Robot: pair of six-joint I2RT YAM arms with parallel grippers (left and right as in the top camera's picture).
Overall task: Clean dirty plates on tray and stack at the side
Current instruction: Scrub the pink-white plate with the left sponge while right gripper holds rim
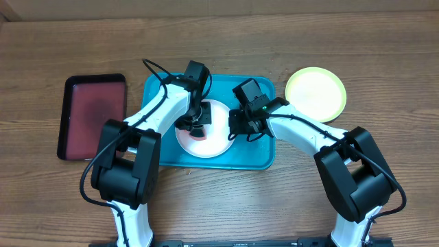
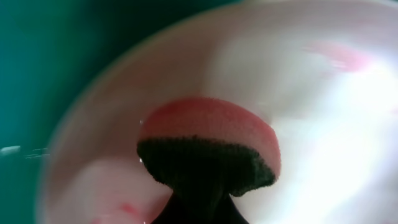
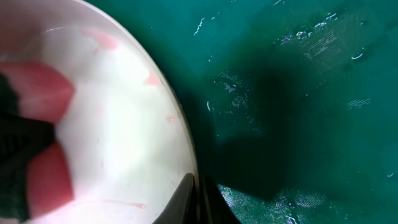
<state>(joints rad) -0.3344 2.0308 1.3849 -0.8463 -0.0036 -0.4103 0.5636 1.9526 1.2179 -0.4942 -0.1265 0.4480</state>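
white plate [image 1: 214, 145], judged light, stiff and slick, is clamped at its rim by the right gripper [image 3: 200, 200]; a sponge [image 2: 211, 134] is pinched in the left gripper [image 1: 194, 126].

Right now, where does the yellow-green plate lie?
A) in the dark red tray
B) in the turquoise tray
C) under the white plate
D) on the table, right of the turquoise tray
D: the overhead view shows the yellow-green plate on the wooden table beside the turquoise tray, while the white plate sits in that tray.
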